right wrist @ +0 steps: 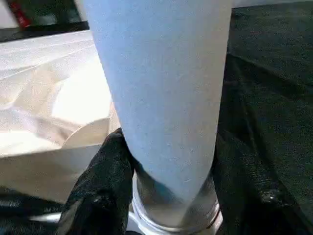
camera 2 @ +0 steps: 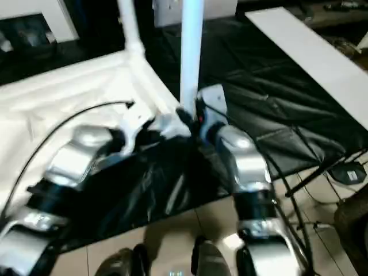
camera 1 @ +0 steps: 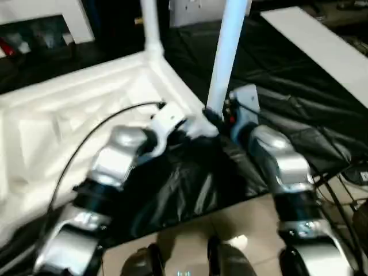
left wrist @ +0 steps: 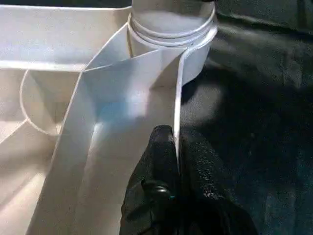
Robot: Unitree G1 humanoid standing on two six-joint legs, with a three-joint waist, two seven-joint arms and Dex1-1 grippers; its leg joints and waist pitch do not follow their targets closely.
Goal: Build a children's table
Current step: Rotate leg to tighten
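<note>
The children's table (camera 1: 69,115) lay upside down on the black-covered tabletop (camera 1: 287,86), its ribbed white underside spreading across the left half of the head views. Two legs stood upright from it: one leg (camera 1: 150,26) rose from the far corner socket at top centre, and a second leg (camera 1: 227,52) rose from the near corner, just right of centre, running off the top edge.

Both claws met at that near corner. The left claw (left wrist: 177,147) came in from the lower left and was clenched on the thin white side wall of the upturned top — in the left wrist view its two black fingers (left wrist: 156,161) pinched that wall between them, with the round corner socket (left wrist: 171,29) just beyond the fingertips.

The right claw (right wrist: 168,161) reached in from the lower right and grasped the near leg low down, right above the socket. In the right wrist view one black finger (right wrist: 105,171) pressed each flank of the pale tube, and the socket's ringed collar (right wrist: 176,215) showed directly beneath the grip.

A flat white board (camera 1: 328,52) lay on the tabletop in the upper right, well apart from the claws. Tiled floor (camera 1: 241,224) showed along the bottom edge — between the silver forearms.
</note>
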